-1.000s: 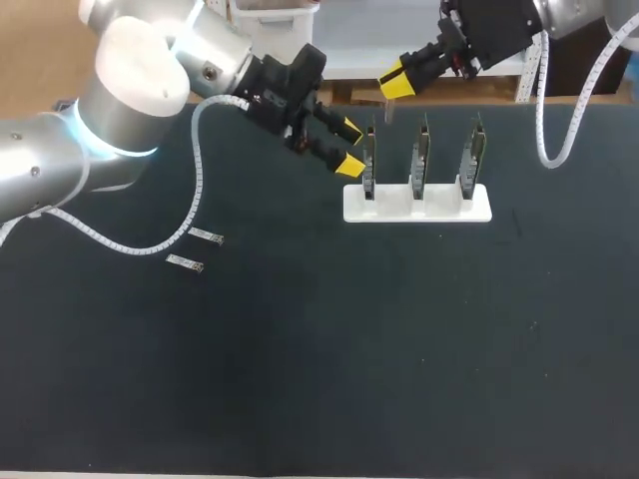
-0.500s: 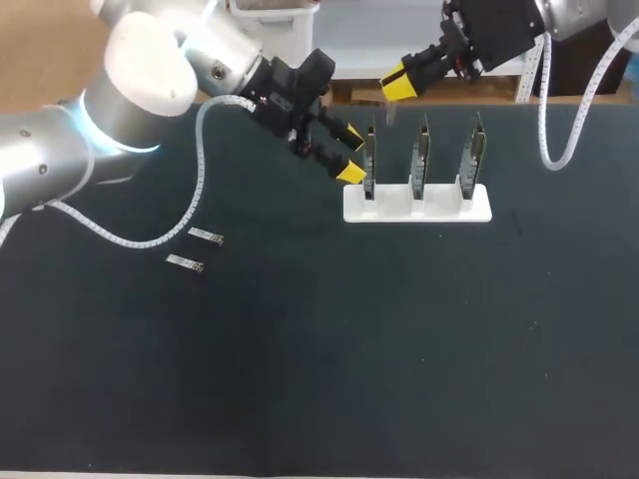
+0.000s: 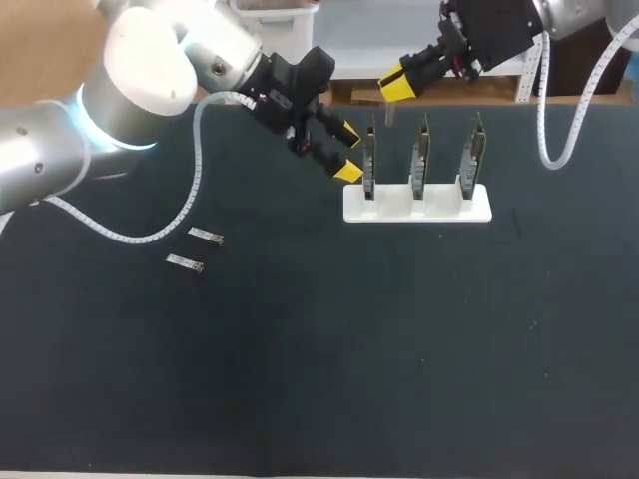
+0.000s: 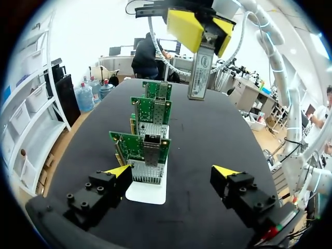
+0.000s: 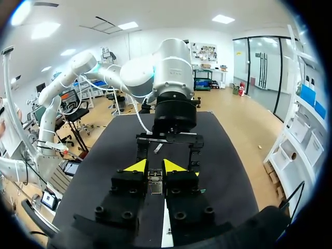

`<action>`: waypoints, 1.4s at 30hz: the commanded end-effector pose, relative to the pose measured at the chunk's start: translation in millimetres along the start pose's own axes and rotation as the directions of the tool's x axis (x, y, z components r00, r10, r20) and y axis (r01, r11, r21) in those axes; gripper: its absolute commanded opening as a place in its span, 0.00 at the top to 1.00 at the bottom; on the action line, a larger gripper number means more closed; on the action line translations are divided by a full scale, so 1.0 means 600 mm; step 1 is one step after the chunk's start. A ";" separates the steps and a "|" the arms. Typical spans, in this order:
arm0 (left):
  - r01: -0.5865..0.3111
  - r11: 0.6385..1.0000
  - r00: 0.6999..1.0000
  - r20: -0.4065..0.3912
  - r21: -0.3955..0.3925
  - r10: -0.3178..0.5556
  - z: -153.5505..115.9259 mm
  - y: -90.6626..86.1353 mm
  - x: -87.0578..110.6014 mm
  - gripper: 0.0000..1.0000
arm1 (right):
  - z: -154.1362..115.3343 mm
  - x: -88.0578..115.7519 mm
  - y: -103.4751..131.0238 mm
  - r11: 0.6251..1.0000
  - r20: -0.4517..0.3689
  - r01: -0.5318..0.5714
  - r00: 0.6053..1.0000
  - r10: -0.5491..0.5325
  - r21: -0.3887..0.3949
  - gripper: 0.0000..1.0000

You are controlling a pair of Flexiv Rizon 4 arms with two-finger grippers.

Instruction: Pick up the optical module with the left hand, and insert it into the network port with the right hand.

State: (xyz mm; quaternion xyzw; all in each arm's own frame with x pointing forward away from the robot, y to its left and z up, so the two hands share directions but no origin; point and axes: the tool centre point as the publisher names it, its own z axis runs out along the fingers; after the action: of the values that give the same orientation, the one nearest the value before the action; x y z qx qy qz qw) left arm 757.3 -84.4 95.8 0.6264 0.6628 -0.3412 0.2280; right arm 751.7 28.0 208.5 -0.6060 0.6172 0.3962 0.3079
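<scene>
the optical module [image 4: 199, 72] hangs downward, clamped between the yellow fingertips of the right gripper [image 4: 199, 28], which is closed on its upper end. in the head view the module [image 3: 387, 112] is in the air over the far left part of the card stand, clear of the cards, with the right gripper [image 3: 396, 85] coming in from the far right.

below it, three green network cards [image 3: 421, 155] stand upright in a row in a white stand [image 3: 417, 205]. the leftmost card [image 4: 142, 150] has a metal port [image 4: 153, 148] facing the left gripper.

the left gripper [image 3: 348, 150] is just left of that card, its fingers wide apart and holding nothing [image 4: 174, 172].

two more small modules [image 3: 206, 236] [image 3: 185, 262] lie flat on the black table [image 3: 349, 349], well left of and nearer than the stand.
</scene>
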 end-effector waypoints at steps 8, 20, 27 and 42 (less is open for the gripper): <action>0.001 1.000 1.000 -0.007 0.010 -0.001 0.010 0.001 0.001 0.00 | -0.003 0.004 0.002 1.000 -0.007 -0.009 1.000 0.009 0.006 1.00; -0.008 1.000 1.000 -0.021 0.016 0.009 0.016 -0.003 -0.003 0.00 | -0.006 0.005 0.000 1.000 -0.007 -0.007 1.000 0.007 0.005 1.00; -0.008 1.000 1.000 -0.021 0.016 0.009 0.016 -0.003 -0.003 0.00 | -0.004 0.003 -0.004 1.000 0.000 -0.002 1.000 0.002 -0.003 1.00; -0.008 1.000 1.000 -0.021 0.016 0.009 0.016 -0.003 -0.003 0.00 | 0.010 -0.002 -0.019 1.000 0.007 0.006 1.000 -0.005 -0.026 1.00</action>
State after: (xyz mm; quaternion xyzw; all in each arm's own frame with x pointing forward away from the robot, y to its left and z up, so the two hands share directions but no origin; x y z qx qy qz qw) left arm 753.1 -91.8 90.4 0.6343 0.6588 -0.3394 0.2201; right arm 755.9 32.6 207.1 -0.6092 0.6119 0.4010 0.3060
